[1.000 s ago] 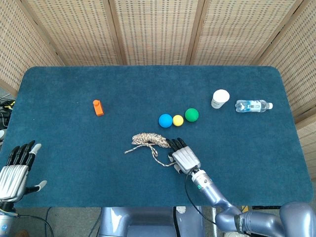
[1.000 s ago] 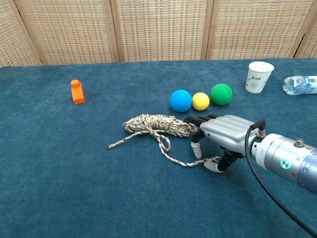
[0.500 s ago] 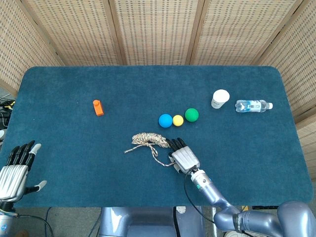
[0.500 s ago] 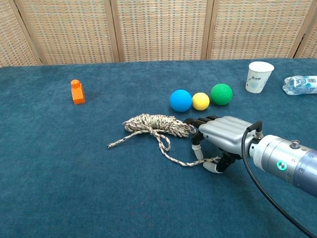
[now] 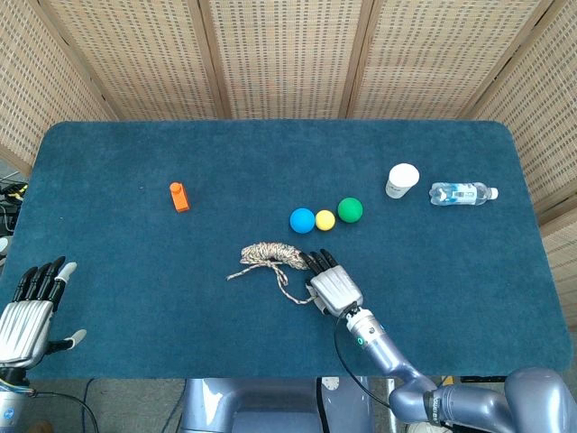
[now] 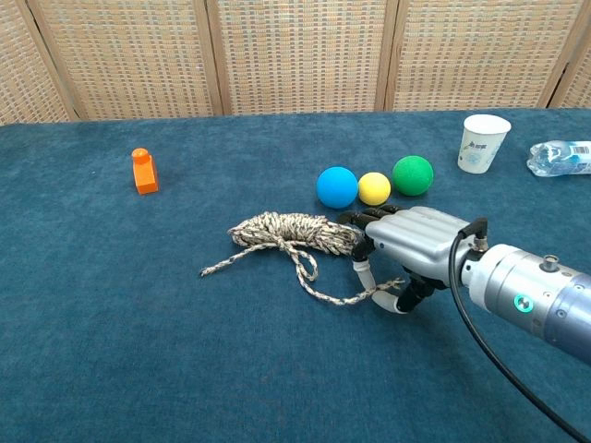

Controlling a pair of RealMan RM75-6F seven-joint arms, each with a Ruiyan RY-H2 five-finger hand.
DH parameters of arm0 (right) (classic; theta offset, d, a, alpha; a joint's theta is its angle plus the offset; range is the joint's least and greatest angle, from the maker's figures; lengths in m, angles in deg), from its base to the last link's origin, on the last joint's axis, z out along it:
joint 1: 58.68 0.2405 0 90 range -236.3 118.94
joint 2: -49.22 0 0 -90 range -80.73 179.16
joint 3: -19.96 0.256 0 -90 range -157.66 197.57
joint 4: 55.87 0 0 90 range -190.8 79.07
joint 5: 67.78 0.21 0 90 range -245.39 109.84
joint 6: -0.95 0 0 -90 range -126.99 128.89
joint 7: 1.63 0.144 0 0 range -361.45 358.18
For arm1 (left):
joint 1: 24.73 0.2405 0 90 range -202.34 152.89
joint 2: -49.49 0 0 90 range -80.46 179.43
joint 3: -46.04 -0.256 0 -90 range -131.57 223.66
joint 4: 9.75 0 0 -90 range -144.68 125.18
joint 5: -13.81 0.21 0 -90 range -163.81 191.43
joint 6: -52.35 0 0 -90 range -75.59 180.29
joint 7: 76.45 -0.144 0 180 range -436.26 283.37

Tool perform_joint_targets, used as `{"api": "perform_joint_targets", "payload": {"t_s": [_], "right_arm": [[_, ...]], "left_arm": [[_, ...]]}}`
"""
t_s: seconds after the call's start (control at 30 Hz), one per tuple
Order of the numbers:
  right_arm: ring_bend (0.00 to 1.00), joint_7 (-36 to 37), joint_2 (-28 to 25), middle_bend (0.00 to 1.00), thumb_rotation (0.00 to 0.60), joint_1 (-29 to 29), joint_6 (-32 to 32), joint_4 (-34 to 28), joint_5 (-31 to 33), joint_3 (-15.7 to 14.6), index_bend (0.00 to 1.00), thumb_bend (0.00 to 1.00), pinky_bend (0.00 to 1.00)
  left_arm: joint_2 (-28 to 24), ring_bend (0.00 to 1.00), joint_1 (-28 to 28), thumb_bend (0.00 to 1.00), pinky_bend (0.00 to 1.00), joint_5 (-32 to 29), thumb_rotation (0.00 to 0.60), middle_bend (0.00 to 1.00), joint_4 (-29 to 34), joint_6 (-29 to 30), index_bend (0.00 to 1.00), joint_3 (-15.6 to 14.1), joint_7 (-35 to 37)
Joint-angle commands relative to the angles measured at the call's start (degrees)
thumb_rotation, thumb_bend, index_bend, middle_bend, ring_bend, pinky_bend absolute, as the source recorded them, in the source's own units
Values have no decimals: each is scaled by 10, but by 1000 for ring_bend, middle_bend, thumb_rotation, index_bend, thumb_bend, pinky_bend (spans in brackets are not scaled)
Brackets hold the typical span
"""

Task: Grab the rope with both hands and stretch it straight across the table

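The speckled rope [image 5: 270, 255] lies as a small coil near the middle of the blue table [image 5: 135, 271], with one loose tail running left and another curving right. My right hand [image 5: 332, 284] sits palm down at the coil's right end. In the chest view the right hand [image 6: 411, 245] has its fingertips [image 6: 355, 221] touching the coil of rope [image 6: 291, 233]. The right tail ends between its thumb and a downward finger, which stand apart. My left hand [image 5: 27, 311] hovers at the table's near left corner, far from the rope, with its fingers spread and nothing in it.
Blue [image 5: 302, 220], yellow [image 5: 325, 220] and green [image 5: 350, 210] balls sit just beyond the rope. An orange block [image 5: 179, 196] stands to the left. A paper cup [image 5: 402, 180] and a lying water bottle [image 5: 462, 192] are at the right. Wicker screens close the back.
My right hand has crept a little left and forward against the coil, and the rope's right tail has shifted slightly with its thumb. The left hand has barely moved.
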Motion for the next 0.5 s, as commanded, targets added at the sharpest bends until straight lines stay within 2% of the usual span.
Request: {"api": "perform_joint_targets", "payload": {"t_s": [0.03,0.2,0.37,0.5], "right_arm": [[0,1,-9,0,600,-3,-13,-14,-12,1,644,513,0],[0,2,-28,0,600,-9,-34,-34,-35,-4,655,527,0],[0,0,-43,0,600,-16,-50,-44,-55,-11,660,528,0],[0,-2,-53,0,600,-20,-59,-49,-67,-15,664,529,0]], "left_arm": [[1,0,-6,0,0,-3,600,0,-3,-9,0,2,8],[18,0,-28,0,0,-24,600,0,-22,-35,0,20,12],[55,0,-73,0,0,-49,600,0,-42,-88,2,47,23],[95,0,-128,0,0,-92,600,0,-54,-153,111,81,33]]}}
